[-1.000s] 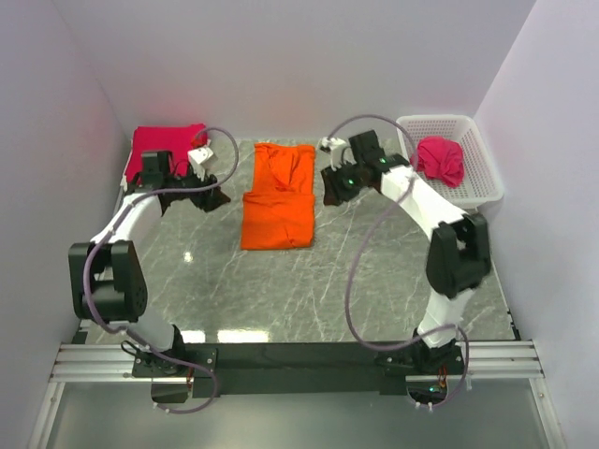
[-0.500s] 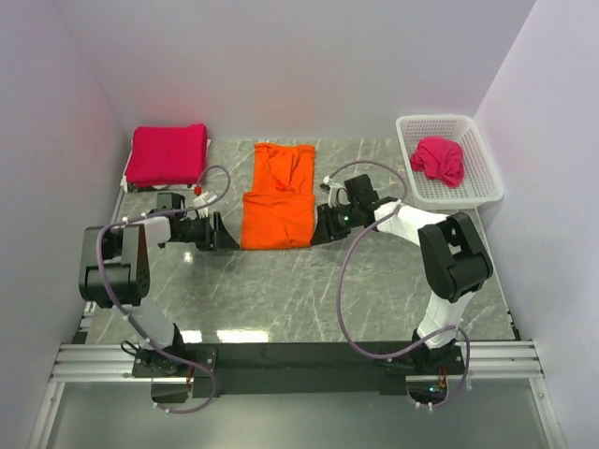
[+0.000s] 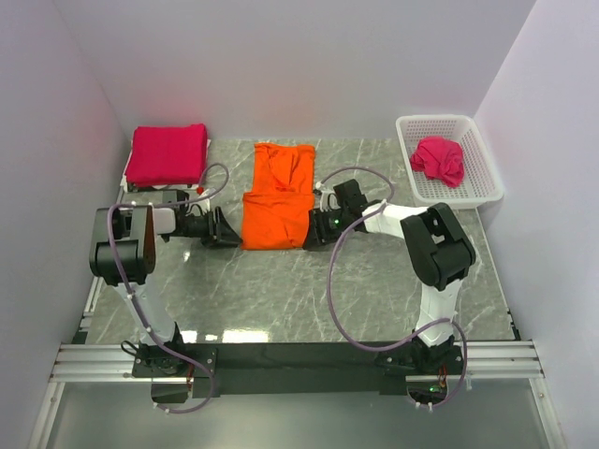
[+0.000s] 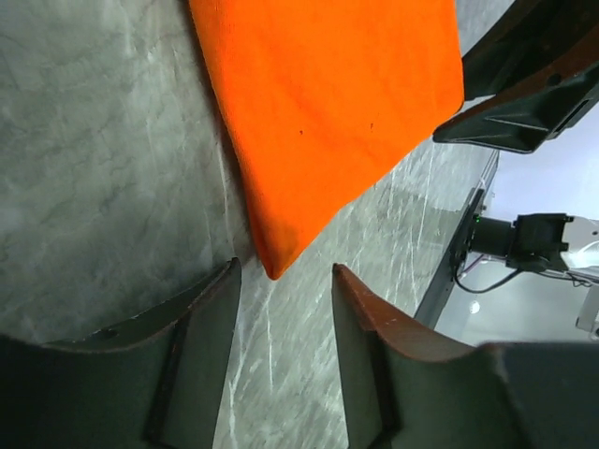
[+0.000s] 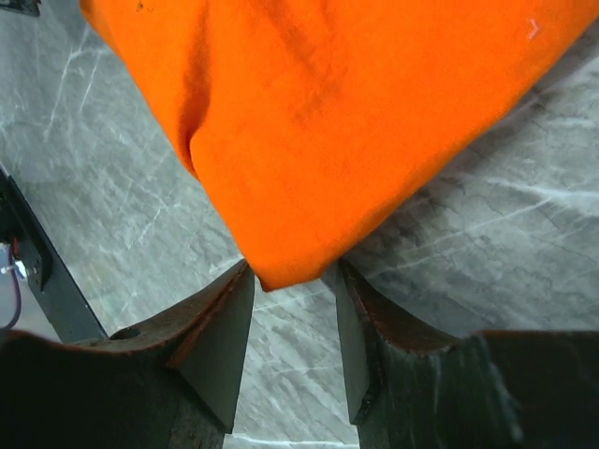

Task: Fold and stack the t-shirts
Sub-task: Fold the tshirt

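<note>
Both arms have swung in since a second ago. The left jaws have come away from the folded crimson t-shirt (image 3: 168,154), which now lies well behind them. The right jaws have come down from beside the middle of the orange t-shirt (image 3: 278,201). Now the two face each other low over the counter (image 3: 281,290), with the orange t-shirt flat between them.

Left jaws: open, the shirt's near left corner poking just into the gap, neither finger pressing it. Right jaws: open too, the near right corner sitting between the fingertips, not pinched. The shirt itself hasn't shifted. Off beyond the right jaws, a crumpled crimson t-shirt (image 3: 440,159) sits in the white basket (image 3: 485,164), just as before.
</note>
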